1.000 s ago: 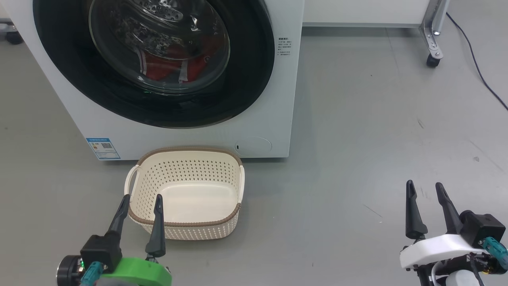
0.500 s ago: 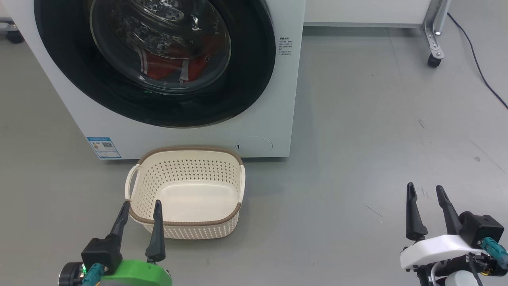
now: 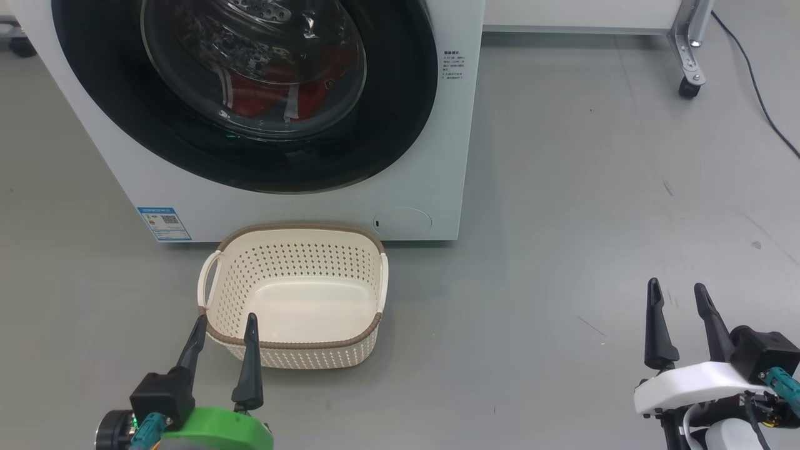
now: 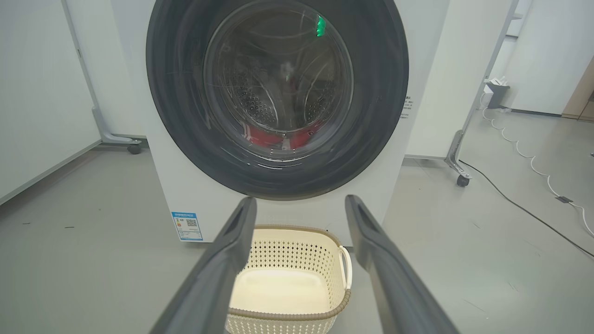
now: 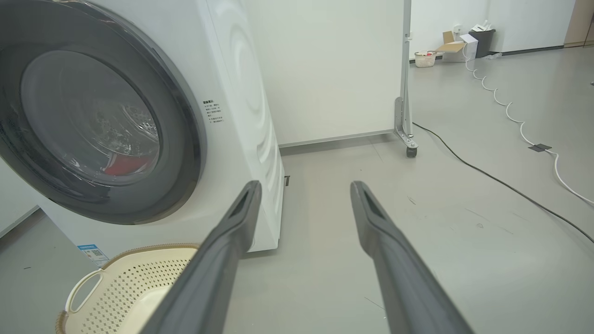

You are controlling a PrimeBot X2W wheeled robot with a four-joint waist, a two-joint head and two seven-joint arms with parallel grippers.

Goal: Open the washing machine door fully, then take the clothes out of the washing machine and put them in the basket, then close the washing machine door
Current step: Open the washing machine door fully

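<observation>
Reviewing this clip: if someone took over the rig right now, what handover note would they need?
Left hand: open, empty, low at the near rim of the basket.
Right hand: open, empty, over bare floor off to the right.
Washing machine door: shut; the red clothes are inside, visible through it.
Basket: empty, on the floor right in front of the washing machine.
Done: nothing yet.
Left: open the door fully, move the clothes to the basket, close the door.
</observation>
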